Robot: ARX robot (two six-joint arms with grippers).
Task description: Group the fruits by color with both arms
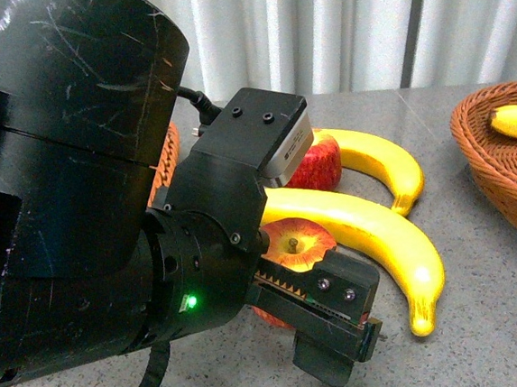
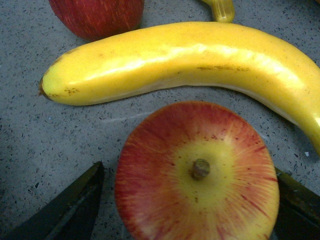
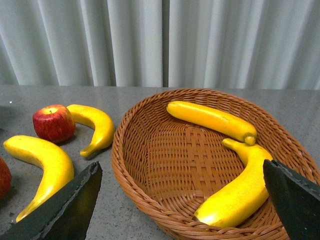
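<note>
Even overhead light puts white glare along the banana (image 2: 190, 55) and soft shadows on the bench (image 1: 487, 318); frames sharp, curtain (image 3: 160, 40) bright.

You see a red apple (image 2: 197, 175) streaked yellow around its brown stem, a bright yellow banana (image 2: 190, 60), an orange-brown woven basket (image 3: 131, 165) and a speckled grey table (image 2: 45, 145).

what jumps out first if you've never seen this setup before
The bulky black left arm fills the left half of the front view, its open end effector straddling a red-and-yellow apple on the grey table. Beside that apple lies a long bright yellow banana. Off to the right, a brown wicker basket holds two bananas.
</note>
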